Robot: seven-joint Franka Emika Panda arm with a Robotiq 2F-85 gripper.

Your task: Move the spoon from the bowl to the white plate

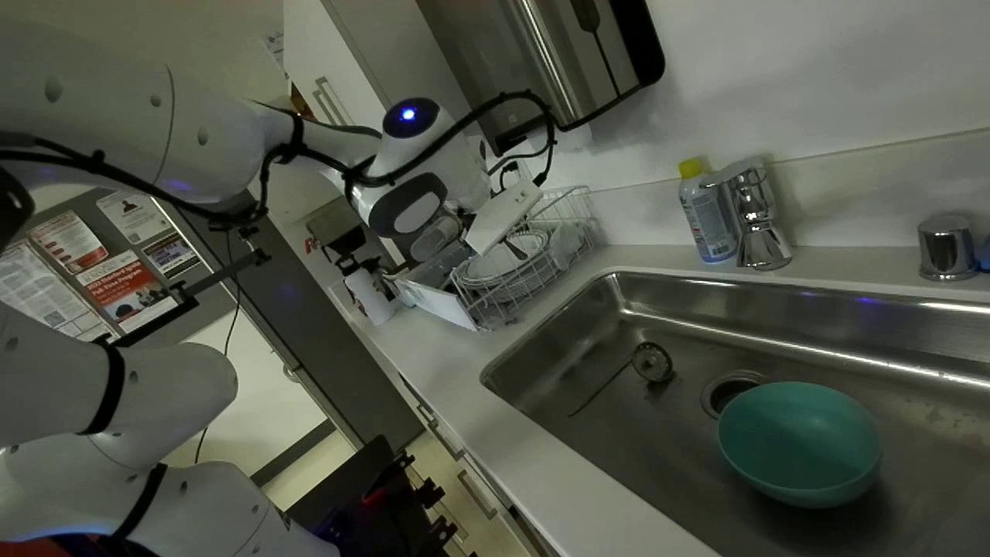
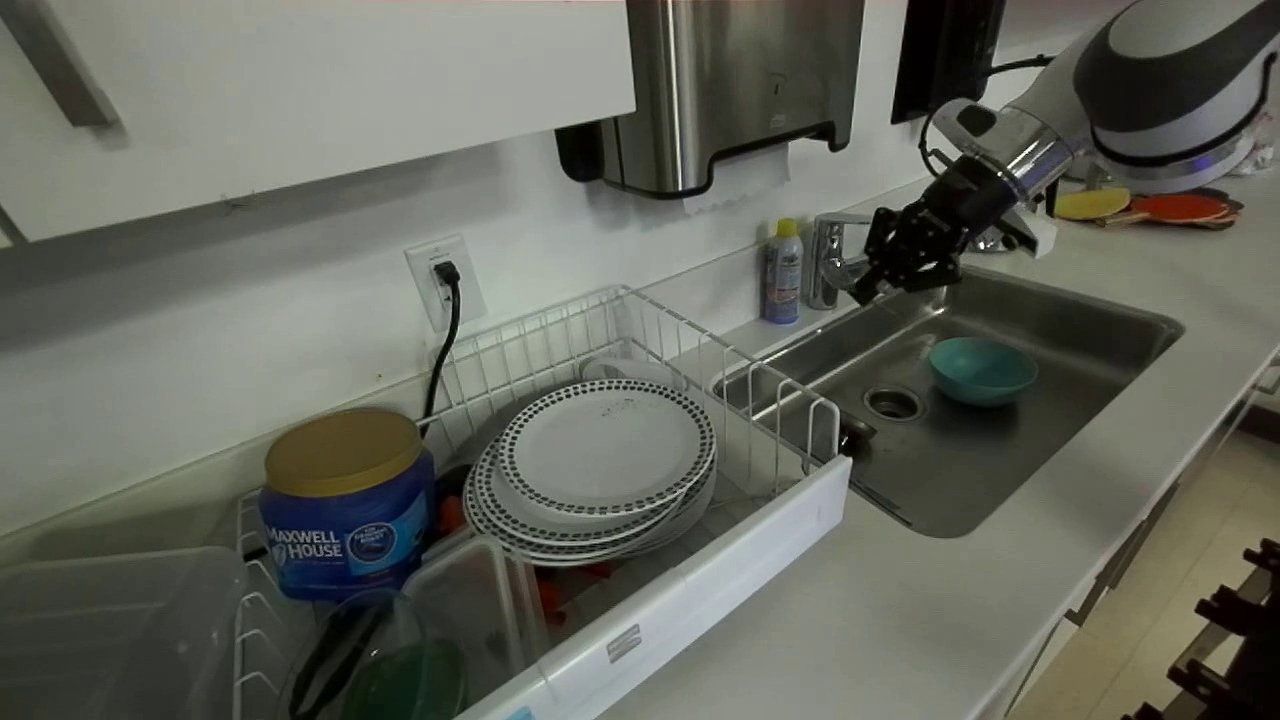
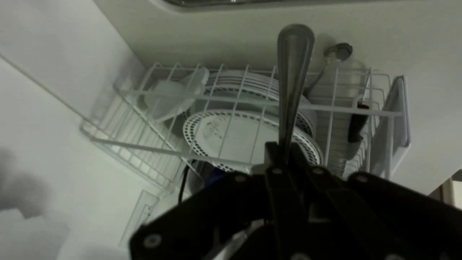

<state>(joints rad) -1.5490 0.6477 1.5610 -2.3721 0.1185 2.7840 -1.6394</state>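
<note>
My gripper is shut on a slim metal spoon. The spoon's handle sticks out past the fingertips in the wrist view; its head is hidden. In an exterior view the gripper hangs in the air near the faucet, over the sink's edge. The teal-green bowl sits in the sink, and its visible inside is bare; it also shows in an exterior view. A white plate with a dark patterned rim tops a stack in the dish rack. In the wrist view this plate lies behind the rack wires.
The wire rack has raised sides around the plates. A coffee tub and clear containers stand beside them. Another shiny utensil pokes out of the rack. A strainer lies in the sink. A spray can stands by the faucet.
</note>
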